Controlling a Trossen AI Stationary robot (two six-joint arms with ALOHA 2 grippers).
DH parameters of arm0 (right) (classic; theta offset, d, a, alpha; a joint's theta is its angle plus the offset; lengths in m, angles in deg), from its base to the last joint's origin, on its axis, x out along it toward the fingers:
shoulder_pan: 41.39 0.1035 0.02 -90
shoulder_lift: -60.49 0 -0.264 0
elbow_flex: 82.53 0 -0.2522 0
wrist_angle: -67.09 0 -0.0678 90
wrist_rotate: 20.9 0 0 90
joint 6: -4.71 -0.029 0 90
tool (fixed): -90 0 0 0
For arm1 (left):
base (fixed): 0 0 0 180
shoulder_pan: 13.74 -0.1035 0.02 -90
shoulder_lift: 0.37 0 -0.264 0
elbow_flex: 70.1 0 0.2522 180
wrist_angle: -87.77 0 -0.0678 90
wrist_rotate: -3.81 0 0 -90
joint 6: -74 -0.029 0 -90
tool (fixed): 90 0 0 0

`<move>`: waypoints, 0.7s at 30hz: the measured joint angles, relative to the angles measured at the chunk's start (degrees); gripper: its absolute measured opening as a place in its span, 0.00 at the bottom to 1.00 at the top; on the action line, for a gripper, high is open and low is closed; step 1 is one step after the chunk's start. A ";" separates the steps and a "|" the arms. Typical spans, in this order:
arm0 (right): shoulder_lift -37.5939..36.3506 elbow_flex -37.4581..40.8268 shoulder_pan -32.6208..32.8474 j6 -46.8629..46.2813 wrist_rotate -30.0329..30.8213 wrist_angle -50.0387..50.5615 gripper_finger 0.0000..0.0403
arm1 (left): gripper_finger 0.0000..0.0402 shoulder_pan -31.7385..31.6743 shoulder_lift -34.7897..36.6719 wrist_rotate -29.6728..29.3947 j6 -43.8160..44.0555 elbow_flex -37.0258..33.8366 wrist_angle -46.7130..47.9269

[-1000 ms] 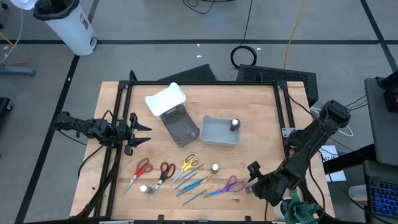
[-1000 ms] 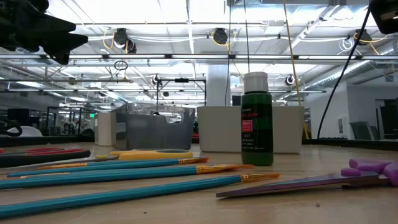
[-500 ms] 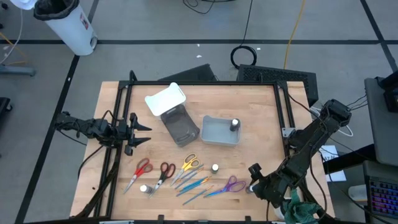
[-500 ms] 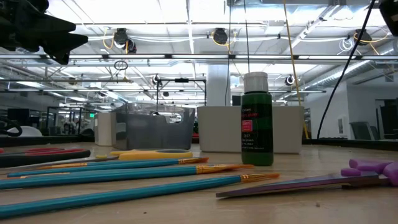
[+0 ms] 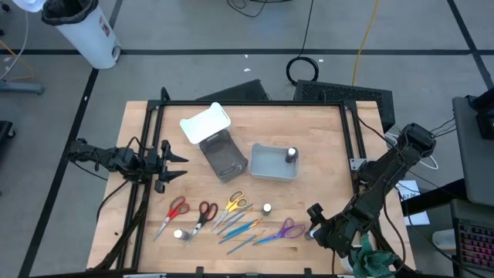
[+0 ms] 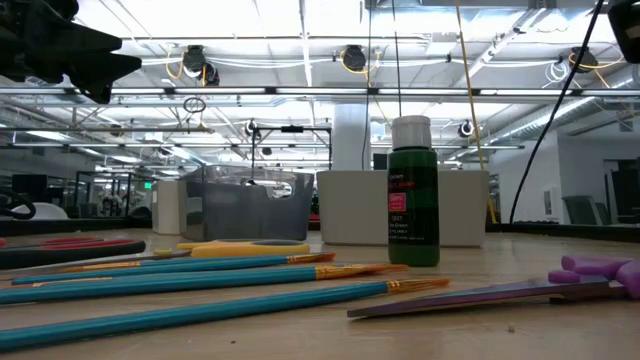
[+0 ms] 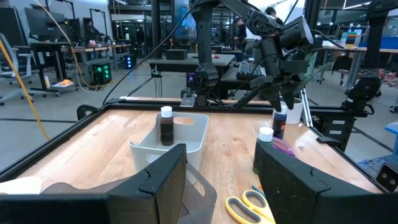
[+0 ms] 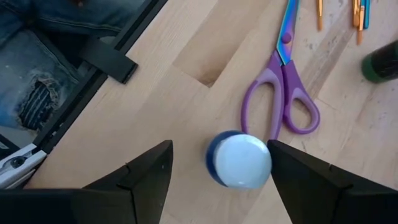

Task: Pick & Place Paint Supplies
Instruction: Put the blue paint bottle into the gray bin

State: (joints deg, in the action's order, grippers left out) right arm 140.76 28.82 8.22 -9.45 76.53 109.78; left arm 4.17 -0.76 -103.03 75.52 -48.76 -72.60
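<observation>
Right pincer (image 8: 214,171) hangs open over the white-capped bottle (image 8: 239,159) beside the purple scissors (image 8: 286,87); an off-centre close likely topples it.

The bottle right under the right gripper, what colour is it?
The bottle is blue with a white cap, seen best in the right wrist view.

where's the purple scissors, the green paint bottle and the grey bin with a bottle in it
purple scissors (image 8: 287,93), right wrist view, on the handles' pivot end.
green paint bottle (image 6: 413,205), low view, on its label.
grey bin (image 5: 266,162), high view, on its bare floor.
</observation>
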 joint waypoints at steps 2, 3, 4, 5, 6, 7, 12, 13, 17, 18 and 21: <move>0.00 0.00 0.00 0.06 0.16 0.10 0.61 | 0.50 0.00 0.00 0.00 0.00 0.00 -0.02; 0.00 0.00 0.00 0.04 0.17 0.18 0.60 | 0.50 0.02 0.01 0.00 0.00 0.01 0.00; 0.00 0.00 0.00 0.00 0.16 0.21 0.59 | 0.50 0.01 0.00 0.00 0.00 0.00 -0.01; 0.00 0.00 0.00 -0.04 0.17 0.19 0.57 | 0.50 0.02 0.01 0.00 0.00 0.02 0.00; 0.00 0.00 0.00 -0.05 0.17 0.20 0.56 | 0.50 0.02 0.00 0.00 0.00 0.02 0.00; 0.00 0.00 0.00 -0.04 0.17 0.22 0.55 | 0.50 0.02 0.02 0.00 0.00 0.02 0.00; 0.00 0.00 0.00 0.08 0.19 0.20 0.48 | 0.50 0.01 0.00 0.00 0.00 0.00 0.00; 0.00 0.00 0.00 0.09 0.19 0.20 0.47 | 0.50 0.01 0.00 0.00 0.00 0.01 0.00; 0.00 0.02 0.00 0.32 0.19 0.22 0.42 | 0.50 0.02 0.00 0.00 0.00 0.02 0.00; 0.00 0.02 0.00 0.32 0.19 0.23 0.42 | 0.50 0.02 0.02 0.00 0.00 0.00 0.00; 0.00 0.02 0.00 0.32 0.20 0.29 0.40 | 0.50 0.02 0.00 0.00 0.01 0.02 0.00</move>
State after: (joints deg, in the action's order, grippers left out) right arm 140.76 28.84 8.22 -9.13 76.72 110.07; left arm 4.19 -0.76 -103.03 75.53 -48.74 -72.60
